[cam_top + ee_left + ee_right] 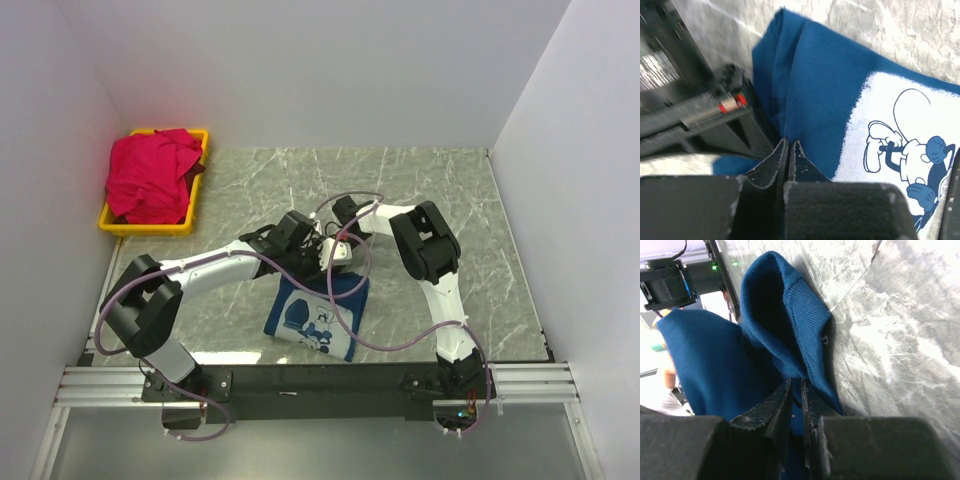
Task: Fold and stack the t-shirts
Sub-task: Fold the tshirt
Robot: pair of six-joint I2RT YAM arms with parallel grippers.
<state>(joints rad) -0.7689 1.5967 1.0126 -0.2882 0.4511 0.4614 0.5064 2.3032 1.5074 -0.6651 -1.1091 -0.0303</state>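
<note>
My left hand and right hand, both nearly closed, pinch the navy t-shirt at its far edge, side by side. Its length runs toward me across the worktop.

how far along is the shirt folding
Nothing finished or stacked yet. In hand: left fingers and right fingers pinch the blue t-shirt, apparently partly folded on the table. Left: finish it, then fold the red-pink t-shirt, crumpled in the yellow bin, and stack both.
</note>
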